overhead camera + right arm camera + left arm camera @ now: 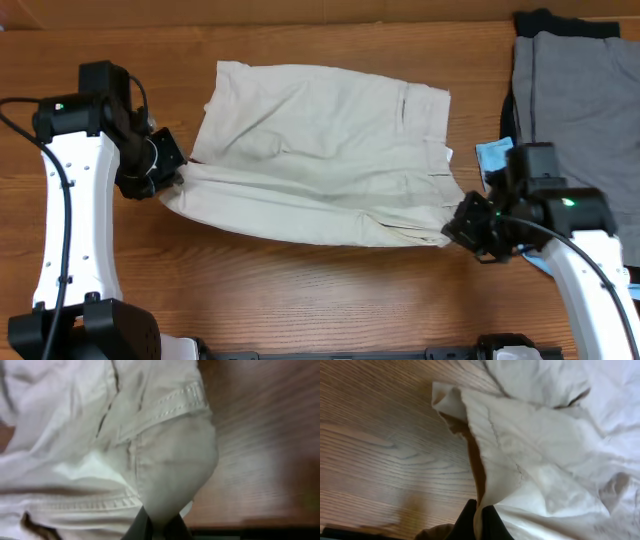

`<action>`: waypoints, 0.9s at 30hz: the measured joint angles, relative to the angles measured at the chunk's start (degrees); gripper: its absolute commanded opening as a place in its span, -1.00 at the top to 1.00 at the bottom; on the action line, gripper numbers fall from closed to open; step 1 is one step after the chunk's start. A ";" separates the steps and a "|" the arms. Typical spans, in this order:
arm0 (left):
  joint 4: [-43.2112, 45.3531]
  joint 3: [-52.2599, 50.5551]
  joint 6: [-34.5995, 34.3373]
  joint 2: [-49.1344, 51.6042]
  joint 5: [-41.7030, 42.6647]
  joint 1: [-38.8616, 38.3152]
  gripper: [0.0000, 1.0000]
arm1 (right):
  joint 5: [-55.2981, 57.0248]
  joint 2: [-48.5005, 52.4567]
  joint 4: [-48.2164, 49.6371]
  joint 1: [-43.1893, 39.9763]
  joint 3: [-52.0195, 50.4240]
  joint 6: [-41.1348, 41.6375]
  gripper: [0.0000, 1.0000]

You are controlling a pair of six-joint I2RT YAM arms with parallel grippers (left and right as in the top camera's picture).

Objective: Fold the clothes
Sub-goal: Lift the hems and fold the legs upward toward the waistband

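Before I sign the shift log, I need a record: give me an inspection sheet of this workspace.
Surface: wooden table, no spills seen.
Job's things: beige shorts spread out mid-table; grey garment lying on a black garment at the far right.
Clutter: light blue cloth by the right arm.
Claws: left claw shut on the shorts' left end; right claw shut on their right end.
Cables: black cable along the left arm, another along the right.
Surroundings: nothing seen.
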 measured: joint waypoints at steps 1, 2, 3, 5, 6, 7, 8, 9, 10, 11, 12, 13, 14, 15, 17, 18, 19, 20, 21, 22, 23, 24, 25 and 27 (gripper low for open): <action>-0.15 0.24 0.15 -0.55 -0.28 0.00 0.92 | -0.31 -0.98 -2.36 -0.07 1.53 -0.46 0.92; -0.28 0.28 0.15 -0.87 -0.52 0.00 0.92 | -0.46 -1.09 -3.32 -0.09 2.23 -0.66 0.92; -0.44 0.28 0.15 -1.53 -0.79 0.00 0.92 | -0.68 -1.36 -4.66 -0.07 3.15 -1.11 0.92; -0.74 0.35 0.17 -4.13 -1.51 0.00 0.92 | -0.98 -1.36 -6.56 -0.09 4.70 -1.66 0.92; -0.52 0.39 0.15 -5.40 -1.84 0.00 0.92 | -1.11 -1.36 -6.29 -0.07 4.94 -1.77 0.92; 0.42 0.44 0.17 -6.58 -1.88 -0.07 0.92 | -1.14 -1.36 -5.29 -0.07 4.94 -1.90 0.93; 2.43 0.72 0.17 -8.15 -1.99 -0.50 0.92 | -0.94 -1.27 -3.85 -0.07 4.96 -2.03 0.92; 3.30 0.90 0.17 -8.39 -2.21 -0.98 0.92 | -0.70 -0.98 -2.43 -0.07 4.98 -2.10 0.92; 5.40 0.90 0.17 -8.48 -2.56 -1.84 0.92 | -0.22 -0.35 -0.35 -0.07 5.05 -2.14 0.92; 6.78 0.92 0.17 -8.04 -3.13 -2.71 0.92 | 0.37 0.68 1.60 -0.09 5.09 -2.29 0.92; 7.58 0.94 0.17 -7.41 -3.63 -3.50 0.92 | 0.90 1.64 3.17 -0.09 5.14 -2.36 0.92; 8.39 0.94 0.17 -6.47 -4.22 -4.35 0.92 | 1.73 3.30 5.11 -0.17 5.16 -2.51 0.92; 9.31 0.94 0.20 -5.22 -4.81 -5.07 0.92 | 2.29 4.87 6.54 -0.33 5.18 -2.69 0.92; 10.36 0.92 0.17 -3.54 -5.31 -5.68 0.92 | 2.67 6.69 8.07 -0.39 5.20 -2.95 0.92; 12.94 0.92 0.17 0.15 -6.12 -6.23 0.92 | 3.08 10.49 12.04 -0.39 5.25 -3.85 0.92; 14.05 0.92 0.17 1.86 -6.29 -6.29 0.92 | 3.13 12.90 14.47 -0.39 5.29 -4.31 0.92; 15.56 0.92 0.15 3.85 -6.45 -6.34 0.92 | 3.13 14.45 16.00 -0.39 5.29 -4.52 0.92; 16.85 0.92 0.15 5.40 -6.54 -6.38 0.92 | 3.17 16.76 18.58 -0.39 5.31 -4.90 0.92; 18.56 0.85 0.15 6.78 -6.60 -6.38 0.92 | 3.13 18.43 20.96 -0.39 5.33 -5.01 0.92; 21.07 0.85 0.13 8.24 -6.51 -6.40 0.92 | 3.10 20.09 23.19 -0.39 5.35 -5.14 0.92; 23.12 0.85 0.13 9.62 -6.49 -6.40 0.92 | 3.08 21.81 25.42 -0.39 5.35 -5.25 0.92; 25.29 0.83 0.13 11.10 -6.36 -6.40 0.92 | 3.04 22.75 26.69 -0.39 5.35 -5.31 0.92; 27.98 0.81 0.11 12.94 -6.32 -6.47 0.92 | 3.08 24.04 29.94 -0.39 5.33 -5.35 0.92; 31.87 0.81 0.11 15.13 -6.45 -6.67 0.92 | 3.21 25.68 34.60 -0.39 5.38 -5.55 0.92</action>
